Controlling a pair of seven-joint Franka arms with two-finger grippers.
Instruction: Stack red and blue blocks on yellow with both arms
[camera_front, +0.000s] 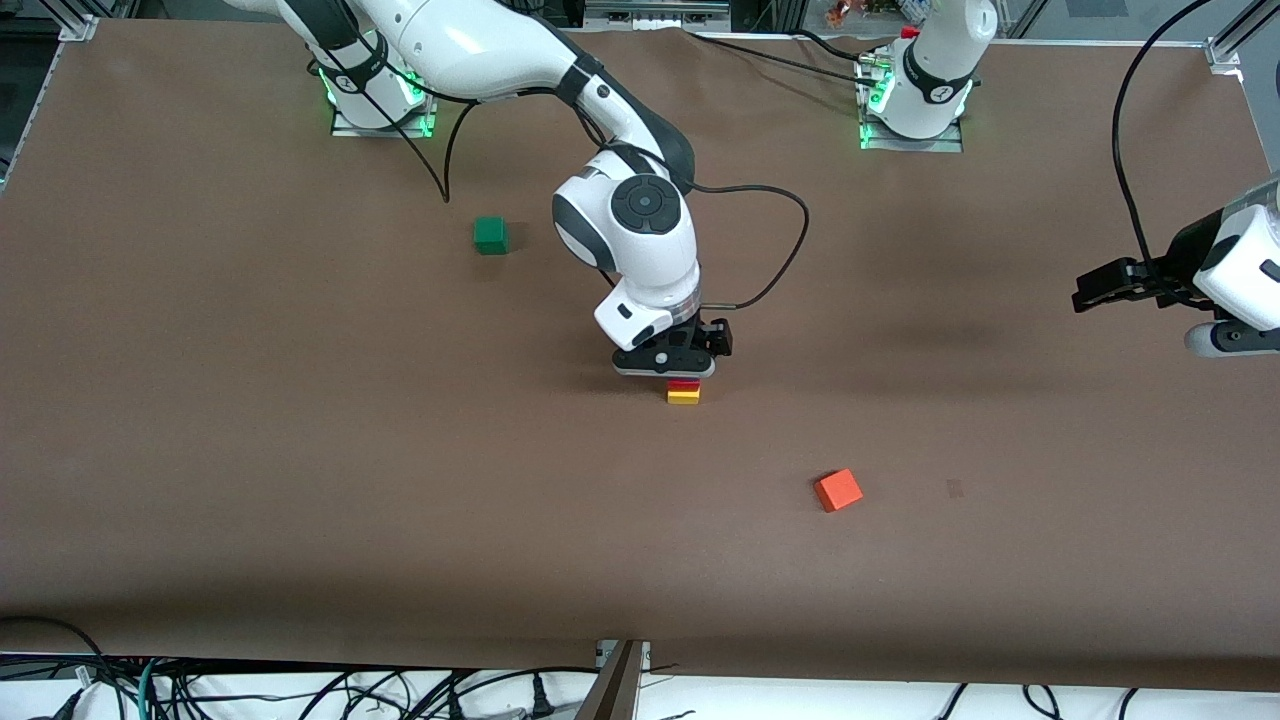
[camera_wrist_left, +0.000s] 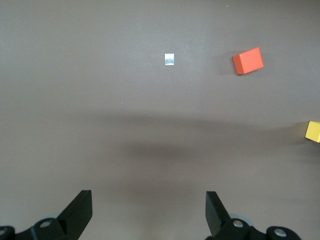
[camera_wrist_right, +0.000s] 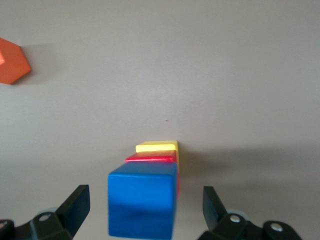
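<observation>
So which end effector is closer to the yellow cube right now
Right. The right end effector is directly over the yellow cube and its stack, fingers open around the blue cube. The left end effector waits over the left arm's end of the table.

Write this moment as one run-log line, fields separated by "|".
stack: blue on red on yellow | right gripper: open, over stack | left gripper: open, waiting

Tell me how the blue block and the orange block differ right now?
The blue block tops a stack, on the red block and yellow block; the orange block lies alone on the table, nearer the front camera. The blue one sits between the right gripper's open jaws; nothing is near the orange one, and the left gripper waits open at its end of the table. Both look like plain cubes of similar size.
</observation>
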